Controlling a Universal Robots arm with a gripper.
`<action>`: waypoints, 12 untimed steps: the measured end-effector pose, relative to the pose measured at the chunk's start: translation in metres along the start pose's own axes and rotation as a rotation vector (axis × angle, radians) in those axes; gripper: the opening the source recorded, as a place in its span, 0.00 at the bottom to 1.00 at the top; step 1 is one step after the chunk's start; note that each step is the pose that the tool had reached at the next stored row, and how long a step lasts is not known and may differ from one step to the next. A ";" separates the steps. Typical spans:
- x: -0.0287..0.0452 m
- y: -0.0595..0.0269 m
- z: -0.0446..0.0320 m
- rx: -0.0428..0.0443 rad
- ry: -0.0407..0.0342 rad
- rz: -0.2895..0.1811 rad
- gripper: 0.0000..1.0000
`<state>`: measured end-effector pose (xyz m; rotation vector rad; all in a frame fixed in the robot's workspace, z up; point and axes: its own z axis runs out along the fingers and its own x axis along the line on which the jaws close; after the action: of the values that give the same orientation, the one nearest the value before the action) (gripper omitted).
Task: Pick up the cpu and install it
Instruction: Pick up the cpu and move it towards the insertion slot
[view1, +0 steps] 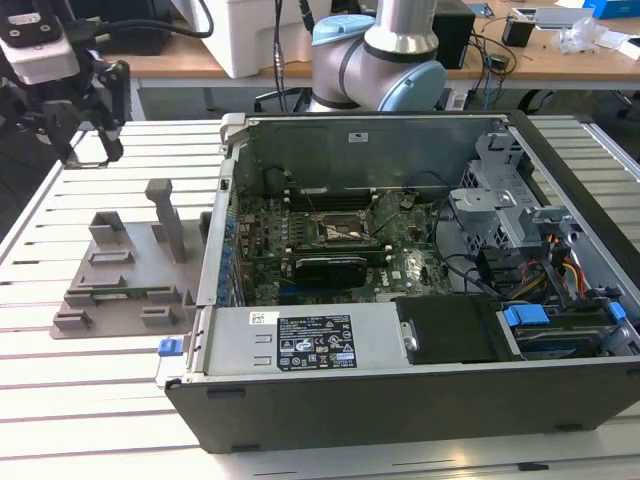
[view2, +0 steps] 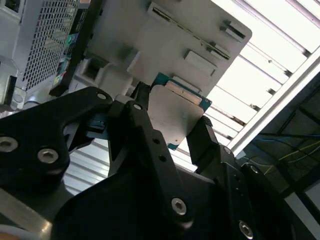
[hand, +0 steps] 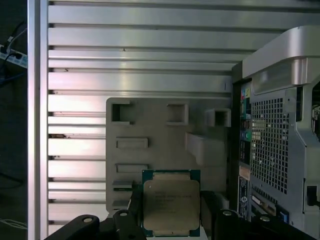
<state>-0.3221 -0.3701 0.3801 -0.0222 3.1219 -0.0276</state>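
Two fingers (view2: 201, 142) of the claw (view2: 172, 120) are clamped on opposite edges of the cpu (hand: 171, 202), which hangs in the air above the grey tray (hand: 150, 125) on the desk (hand: 140, 45), just beside the open case (hand: 280, 130). We judge the chip light and stiff but fragile. Its underside would mar easily, and the metal lid looks slick. Holding it by the thin edges seems right to us, with both faces left untouched and the pressure kept modest.

The exterior view looks down from high, beyond the table's (view1: 100, 400) edge, on the computer case (view1: 400, 395). Both wrist views, close behind the gripper (hand: 171, 212), share the cpu (hand: 171, 200) and grey tray (hand: 150, 125).
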 end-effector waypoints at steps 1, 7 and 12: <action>-0.0049 -0.0001 0.0001 0.0000 0.0001 0.000 0.55; -0.0374 -0.0006 0.0008 0.0000 0.0001 0.000 0.55; -0.0730 -0.0010 0.0015 0.0000 0.0007 0.000 0.55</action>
<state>-0.2491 -0.3700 0.3801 -0.0223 3.1226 -0.0277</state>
